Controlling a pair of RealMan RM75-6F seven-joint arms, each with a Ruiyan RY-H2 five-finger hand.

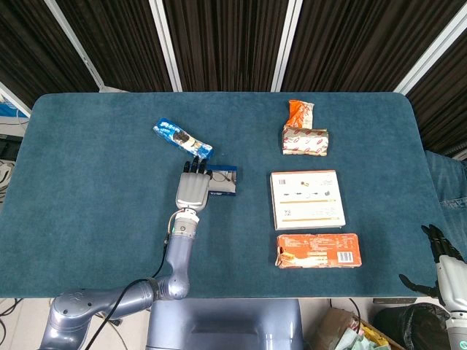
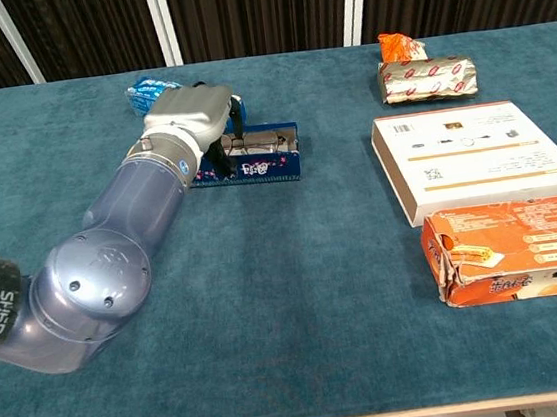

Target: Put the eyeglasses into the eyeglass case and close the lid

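The blue eyeglass case (image 1: 225, 181) (image 2: 262, 165) lies left of the table's middle. Its lid stands tilted up on edge, printed outer face toward me in the chest view. My left hand (image 1: 193, 191) (image 2: 190, 115) holds the lid at the case's left end, with dark fingers (image 2: 234, 119) over the top edge and the thumb on the near face. The eyeglasses lie inside the case, only partly hidden behind the raised lid. My right hand (image 1: 440, 253) hangs beyond the table's lower right corner, fingers spread, holding nothing.
A blue snack packet (image 1: 182, 140) lies just behind the case. On the right sit a white flat box (image 1: 306, 198), an orange box (image 1: 318, 250), a foil-wrapped pack (image 1: 305, 140) and an orange pouch (image 1: 300, 112).
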